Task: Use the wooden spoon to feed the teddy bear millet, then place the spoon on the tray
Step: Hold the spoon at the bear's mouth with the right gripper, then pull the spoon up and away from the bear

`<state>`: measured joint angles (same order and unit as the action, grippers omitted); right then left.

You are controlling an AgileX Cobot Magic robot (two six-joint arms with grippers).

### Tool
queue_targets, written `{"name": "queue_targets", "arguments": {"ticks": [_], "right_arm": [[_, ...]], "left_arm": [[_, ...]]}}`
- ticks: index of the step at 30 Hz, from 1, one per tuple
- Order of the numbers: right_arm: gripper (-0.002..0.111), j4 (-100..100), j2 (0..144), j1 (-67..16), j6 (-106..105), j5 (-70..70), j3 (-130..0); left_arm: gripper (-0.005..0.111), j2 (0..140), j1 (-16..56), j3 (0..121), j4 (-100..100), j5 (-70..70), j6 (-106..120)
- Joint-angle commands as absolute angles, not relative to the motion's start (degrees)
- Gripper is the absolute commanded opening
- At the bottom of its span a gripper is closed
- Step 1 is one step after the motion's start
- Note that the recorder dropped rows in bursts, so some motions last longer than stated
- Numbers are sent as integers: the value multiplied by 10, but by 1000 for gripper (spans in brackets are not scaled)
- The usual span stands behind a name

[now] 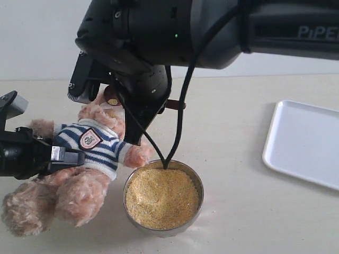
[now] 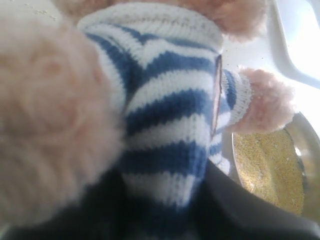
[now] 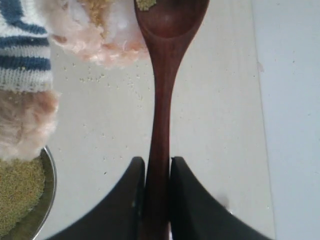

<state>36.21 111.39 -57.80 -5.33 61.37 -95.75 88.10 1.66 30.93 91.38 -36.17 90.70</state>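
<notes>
The teddy bear (image 1: 87, 153) lies on its back at the left. My left gripper (image 1: 63, 156) is shut on its striped shirt (image 2: 165, 115), with the dark fingers (image 2: 235, 200) on either side of the cloth. My right gripper (image 3: 157, 167) is shut on the handle of the wooden spoon (image 3: 162, 100). The spoon's bowl is at the bear's muzzle (image 3: 100, 35) and holds only a few grains. In the exterior view the right gripper (image 1: 153, 106) hangs over the bear's head and hides most of the spoon (image 1: 177, 105). The millet (image 1: 161, 198) fills the steel bowl (image 1: 197, 182) beside the bear's arm.
The white tray (image 1: 307, 140) lies at the right, apart from the bowl. Loose grains (image 3: 95, 78) are scattered on the table under the bear's muzzle. The right arm's black body fills the top of the exterior view, and a cable (image 1: 180, 116) hangs down to the bowl's rim.
</notes>
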Motion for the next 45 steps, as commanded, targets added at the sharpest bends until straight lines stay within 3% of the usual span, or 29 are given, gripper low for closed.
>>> {"name": "queue_targets", "arguments": {"ticks": [1, 33, 45], "right_arm": [[0, 369, 1111, -580, -39, 623, -960], [0, 399, 1087, -609, 27, 645, -960], [0, 124, 967, -492, -112, 680, -960]], "left_arm": [[5, 881, 19, 310, 918, -375, 909], [5, 881, 19, 310, 918, -375, 909], [5, 881, 19, 310, 918, -371, 909]]}}
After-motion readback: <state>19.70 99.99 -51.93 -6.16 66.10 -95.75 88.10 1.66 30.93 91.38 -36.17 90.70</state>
